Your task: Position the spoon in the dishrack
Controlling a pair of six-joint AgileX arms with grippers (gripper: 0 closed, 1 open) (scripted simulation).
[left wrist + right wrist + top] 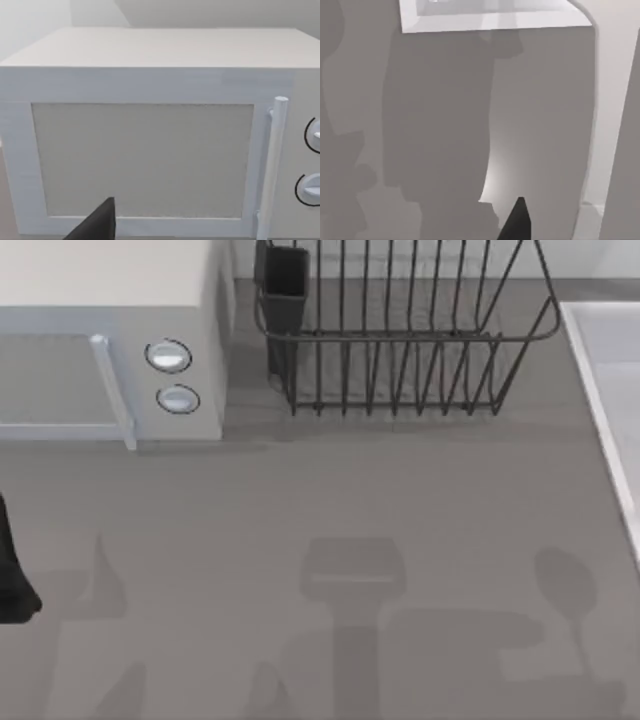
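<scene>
The dishrack [400, 335], a dark wire basket with upright bars, stands at the back middle of the table in the top view. Its dark utensil cup [285, 285] sits at its left corner. The spoon is out of view; a spoon-shaped shadow [566, 585] lies on the table at the front right. My left arm [12, 575] shows as a dark shape at the left edge. In the left wrist view a dark part of my left gripper [100, 222] faces the microwave door. A dark part of my right gripper [517, 222] hangs over grey table.
A white microwave [110, 340] with two round knobs and a bar handle [112, 390] fills the back left, next to the dishrack. A pale raised rim [600, 410] runs along the table's right side. Arm shadows cross the front of the table.
</scene>
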